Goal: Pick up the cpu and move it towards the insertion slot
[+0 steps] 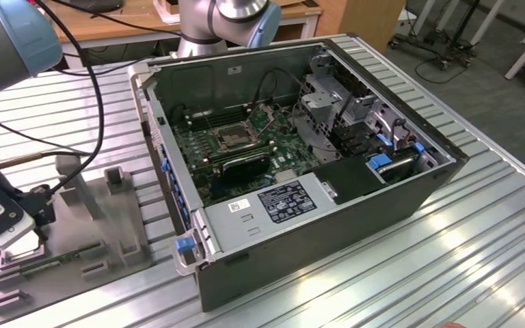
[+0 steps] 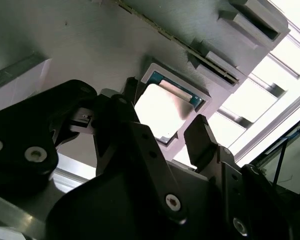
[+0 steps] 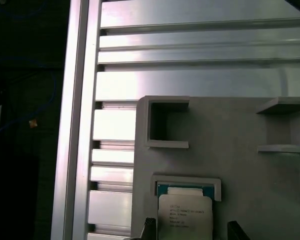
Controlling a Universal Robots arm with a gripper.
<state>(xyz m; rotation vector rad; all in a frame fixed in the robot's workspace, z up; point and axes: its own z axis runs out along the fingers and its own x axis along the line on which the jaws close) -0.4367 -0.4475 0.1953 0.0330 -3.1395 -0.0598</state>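
Observation:
The cpu (image 3: 185, 215) lies flat in a square recess of the grey plastic tray (image 3: 240, 130), pale metal face up. My gripper (image 3: 192, 231) hangs low over it and is open, one dark fingertip (image 3: 149, 228) on each side of the chip. In the second wrist view the cpu (image 2: 160, 112) sits between the two fingers (image 2: 201, 136), and no contact shows. In the exterior view the gripper (image 1: 18, 247) is at the left, over the tray (image 1: 98, 219). The insertion slot (image 1: 232, 139) is a silver-framed socket on the green board inside the open computer case (image 1: 335, 225).
The tray carries raised grey blocks (image 1: 117, 179) and a narrow green circuit strip (image 1: 57, 260). Black cables (image 1: 98, 102) run from the arm across the ribbed metal table (image 1: 445, 266). The case walls, its drive cage (image 1: 335, 102) and power supply (image 1: 281, 201) surround the board.

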